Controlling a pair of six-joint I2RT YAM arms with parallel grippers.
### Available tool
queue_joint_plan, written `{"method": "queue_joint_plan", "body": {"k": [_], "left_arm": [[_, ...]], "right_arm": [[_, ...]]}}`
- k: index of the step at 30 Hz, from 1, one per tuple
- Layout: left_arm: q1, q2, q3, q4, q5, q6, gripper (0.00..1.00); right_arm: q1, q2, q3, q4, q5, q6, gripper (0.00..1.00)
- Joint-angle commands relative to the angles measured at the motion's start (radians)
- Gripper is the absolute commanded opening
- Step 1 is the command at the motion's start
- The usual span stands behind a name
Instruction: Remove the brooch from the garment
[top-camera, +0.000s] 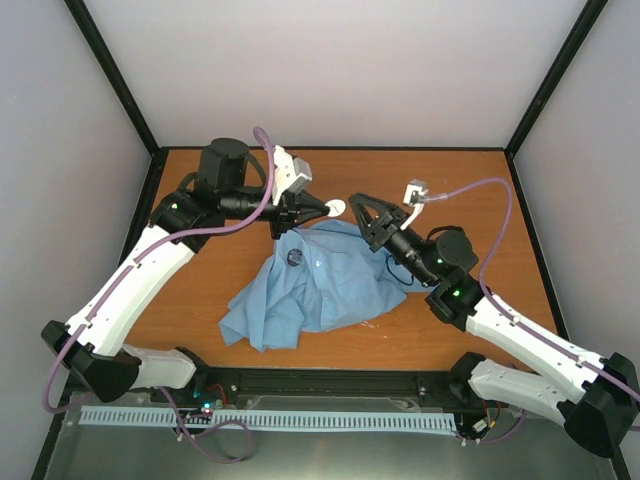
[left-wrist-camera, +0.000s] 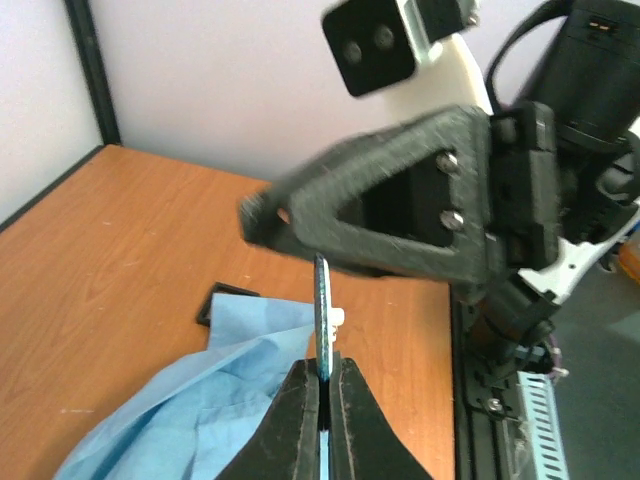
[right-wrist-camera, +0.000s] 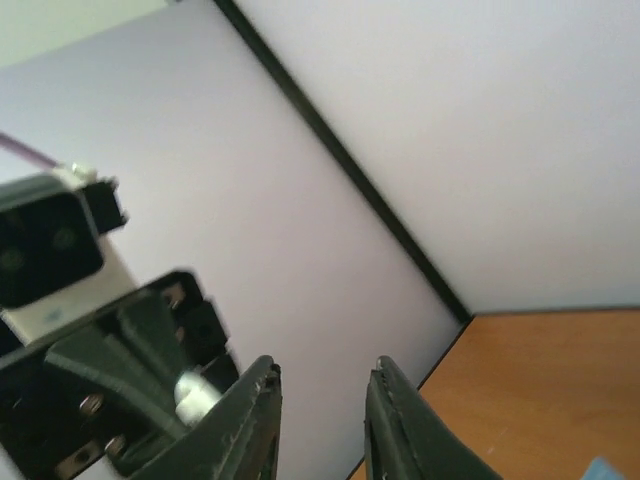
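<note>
Left claw (left-wrist-camera: 322, 365) pinches thin blue-edged piece (left-wrist-camera: 321, 300) (white bit on one side) just past shirt (top-camera: 330, 285) far edge. Right claw (right-wrist-camera: 322, 375) slightly spread. Dark brooch (top-camera: 296, 257) sits on shirt, far half.

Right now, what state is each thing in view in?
left gripper: shut on the thin disc
thin disc: held edge-on, upright
right gripper: open, empty
shirt: crumpled on the table
brooch: lying on the shirt, ungripped

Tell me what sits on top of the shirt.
A small dark round disc rests on the shirt, toward its far edge. Anything beneath the crumpled fabric is hidden.
</note>
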Motion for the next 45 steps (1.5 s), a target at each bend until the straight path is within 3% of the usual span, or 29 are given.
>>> {"method": "queue_joint_plan", "body": {"k": [1, 6, 15, 21, 24, 30, 35, 37, 38, 39, 40, 42, 43, 45], "left_arm": [[-0.021, -0.023, 0.015, -0.04, 0.078, -0.011, 0.01], [-0.02, -0.013, 0.027, -0.05, 0.052, -0.013, 0.01], [-0.017, 0.006, 0.064, -0.088, 0.088, 0.004, 0.01], [-0.014, 0.029, 0.094, -0.126, 0.148, 0.001, 0.01], [-0.014, 0.033, 0.096, -0.142, 0.158, 0.022, 0.01], [-0.012, 0.064, 0.123, -0.177, 0.174, 0.029, 0.01], [-0.012, 0.065, 0.129, -0.166, 0.17, 0.021, 0.01], [-0.011, 0.066, 0.127, -0.166, 0.166, 0.02, 0.01], [-0.012, 0.067, 0.126, -0.167, 0.16, 0.02, 0.01], [-0.012, 0.069, 0.126, -0.172, 0.15, 0.021, 0.08], [-0.012, 0.072, 0.123, -0.178, 0.132, 0.029, 0.22], [-0.01, 0.081, 0.101, -0.202, 0.062, 0.052, 0.68], [-0.005, 0.086, 0.085, -0.215, 0.019, 0.071, 0.76], [0.031, 0.101, 0.034, -0.243, -0.064, 0.115, 0.83]], "right_arm": [[-0.019, -0.023, -0.02, 0.067, 0.086, -0.004, 0.27], [-0.037, -0.051, -0.027, 0.094, -0.038, -0.046, 0.41], [-0.244, -0.02, 0.007, 0.126, -0.584, 0.016, 0.47], [-0.264, 0.054, 0.098, 0.079, -0.804, -0.003, 0.48], [-0.264, 0.067, 0.108, 0.091, -0.842, 0.004, 0.48], [-0.26, 0.081, 0.103, 0.129, -0.87, 0.032, 0.35], [-0.26, 0.081, 0.105, 0.087, -0.856, 0.006, 0.17], [-0.26, 0.07, 0.111, 0.037, -0.825, -0.031, 0.03], [-0.261, 0.064, 0.114, 0.004, -0.796, -0.054, 0.03], [-0.264, 0.055, 0.117, -0.033, -0.757, -0.074, 0.03], [-0.27, 0.047, 0.123, -0.085, -0.712, -0.092, 0.03], [-0.294, 0.04, 0.148, -0.224, -0.609, -0.126, 0.03], [-0.309, 0.043, 0.163, -0.312, -0.549, -0.155, 0.03], [-0.349, 0.048, 0.179, -0.471, -0.393, -0.183, 0.03]]}}
